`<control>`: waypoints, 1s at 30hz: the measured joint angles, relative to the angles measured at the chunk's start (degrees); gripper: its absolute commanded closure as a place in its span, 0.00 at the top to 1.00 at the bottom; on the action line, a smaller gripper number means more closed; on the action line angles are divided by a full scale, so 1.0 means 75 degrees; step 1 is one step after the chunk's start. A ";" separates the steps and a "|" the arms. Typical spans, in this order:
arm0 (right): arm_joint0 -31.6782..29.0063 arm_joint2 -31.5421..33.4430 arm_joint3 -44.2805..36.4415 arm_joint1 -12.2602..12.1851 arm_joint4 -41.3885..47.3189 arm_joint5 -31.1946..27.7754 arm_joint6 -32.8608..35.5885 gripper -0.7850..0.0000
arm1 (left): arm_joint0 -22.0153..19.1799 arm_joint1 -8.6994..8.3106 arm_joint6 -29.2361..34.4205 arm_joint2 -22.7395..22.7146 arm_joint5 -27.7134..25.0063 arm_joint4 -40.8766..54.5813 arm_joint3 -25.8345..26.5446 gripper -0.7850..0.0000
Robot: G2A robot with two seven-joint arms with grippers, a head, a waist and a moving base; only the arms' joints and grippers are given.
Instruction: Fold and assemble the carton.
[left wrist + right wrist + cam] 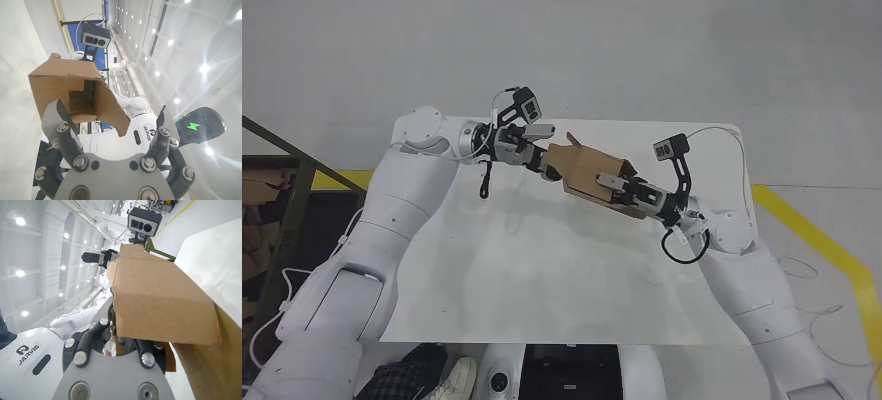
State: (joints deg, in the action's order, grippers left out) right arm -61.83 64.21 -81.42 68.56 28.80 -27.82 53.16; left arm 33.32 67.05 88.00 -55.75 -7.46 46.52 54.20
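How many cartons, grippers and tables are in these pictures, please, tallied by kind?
carton: 1
grippers, the left gripper and the right gripper: 2
table: 1
Total: 4

— How are the two arms sitting?

— Both are stretching out in front and pointing inward, so the wrists are facing each other. The left arm point(412, 200) is reaching forward and bending inward toward the middle. The right arm point(747, 265) is bending at the elbow and angling its wrist back toward the middle.

— And the left gripper point(111, 106)?

— It is holding its fingers point(54, 115) wide apart and gripping nothing. One fingertip is sitting right at the carton point(62, 89) edge, though I can't tell if it is touching.

— The right one?

— The right gripper point(614, 183) is clamping the carton's near end and holding it up. The cardboard is hiding most of its fingers.
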 measured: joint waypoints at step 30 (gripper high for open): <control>-0.0053 -0.0581 -0.0124 0.0097 0.0196 0.0063 0.0754 0.00 | 0.0112 -0.0096 -0.0341 -0.0658 -0.0153 0.0040 0.0181 1.00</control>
State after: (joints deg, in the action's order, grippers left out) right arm -62.23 59.85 -82.35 69.29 30.27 -27.34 58.81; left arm 34.16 66.33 85.44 -60.69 -8.61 46.82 55.56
